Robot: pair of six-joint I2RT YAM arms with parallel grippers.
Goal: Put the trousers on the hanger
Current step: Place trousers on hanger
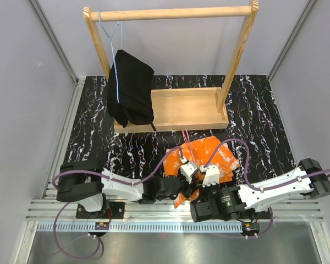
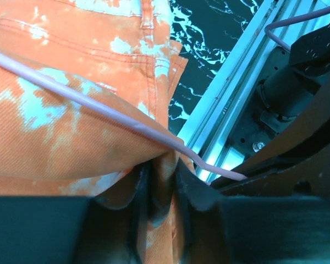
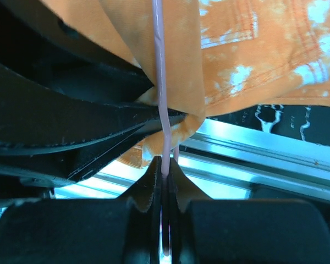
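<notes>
Both pincers at the trousers [image 1: 206,157], just in front of the wooden rack [image 1: 170,13].
The rack's tray base [image 1: 179,125] has the lower end of a black garment [image 1: 131,88] at its left end, hung from the rack bar on a light-blue hanger [image 1: 116,60]. Trousers bunched on the surface [image 1: 258,121] in front of the rack. Left pincer [image 2: 159,187] narrow, trouser fold between its fingers. Right pincer [image 3: 165,170] clamped on the pink hanger [image 3: 159,82] wire, which runs over the cloth. Top view hides both grips; the wrist views show them.
</notes>
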